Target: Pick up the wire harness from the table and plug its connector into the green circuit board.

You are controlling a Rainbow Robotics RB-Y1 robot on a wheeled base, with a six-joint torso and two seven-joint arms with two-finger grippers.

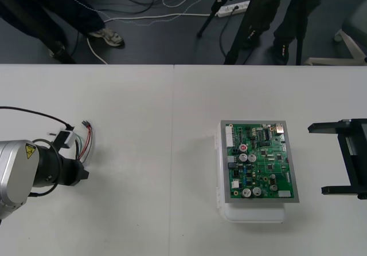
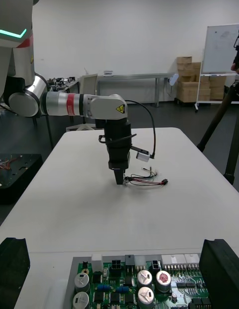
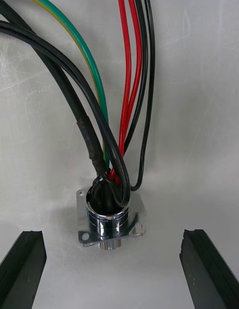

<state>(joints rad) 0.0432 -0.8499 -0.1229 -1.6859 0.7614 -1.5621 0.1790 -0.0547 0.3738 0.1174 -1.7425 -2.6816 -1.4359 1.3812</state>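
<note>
Looking down from above, my left arm (image 1: 17,176) covers my left gripper (image 3: 113,232) and most of the wire harness (image 1: 86,137), so just a few wires peek out beside it. The plug is small, but I can pick it out in my right wrist view. In my right wrist view, the near part of the green circuit board (image 1: 261,161) is cut off. I count one harness, one round metal socket (image 3: 107,220), two red wires (image 3: 127,89) and one green wire (image 3: 84,55). The black wires (image 3: 59,75) are bunched so close I cannot count them. There is one board on one white base (image 1: 252,213), well apart from the harness. I have two grippers. My left gripper is wide open and holds nothing. Its two fingers (image 3: 22,269) stand on either side of the socket and do not touch it. The socket lies on the table (image 1: 143,124) between them, with its wires running away from me. My right gripper (image 1: 316,160) waits near the board at the right side, also wide open and empty.
</note>
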